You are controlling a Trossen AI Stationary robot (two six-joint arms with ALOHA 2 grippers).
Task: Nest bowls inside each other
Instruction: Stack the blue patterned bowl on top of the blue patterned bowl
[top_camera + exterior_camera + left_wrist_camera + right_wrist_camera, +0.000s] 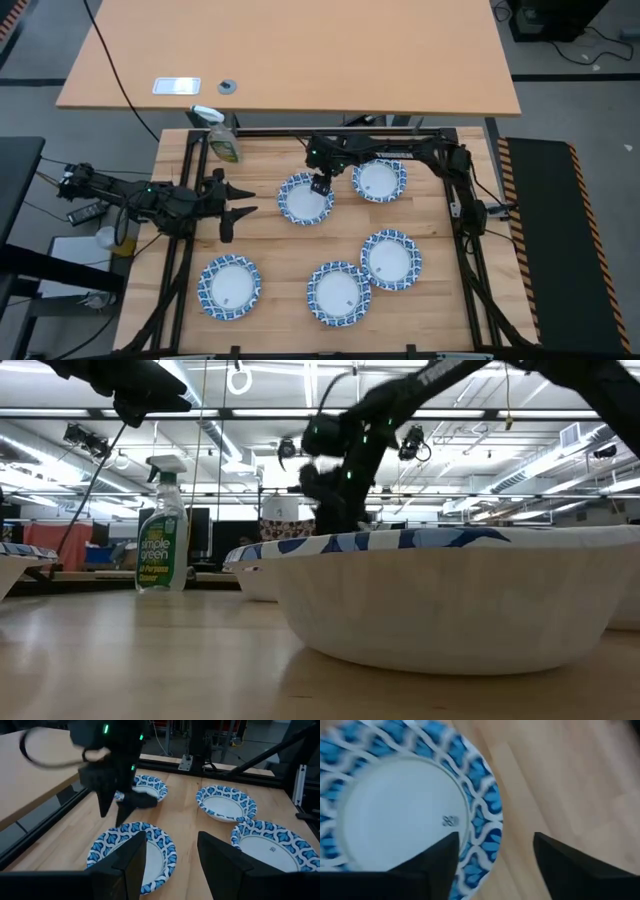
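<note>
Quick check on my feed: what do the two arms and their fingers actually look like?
Both arms are dark, near black, built of slim jointed links. The right arm shows small green indicator lights and a looping black cable. The left arm carries one green light. The left gripper has flat, tapering black fingers.
</note>
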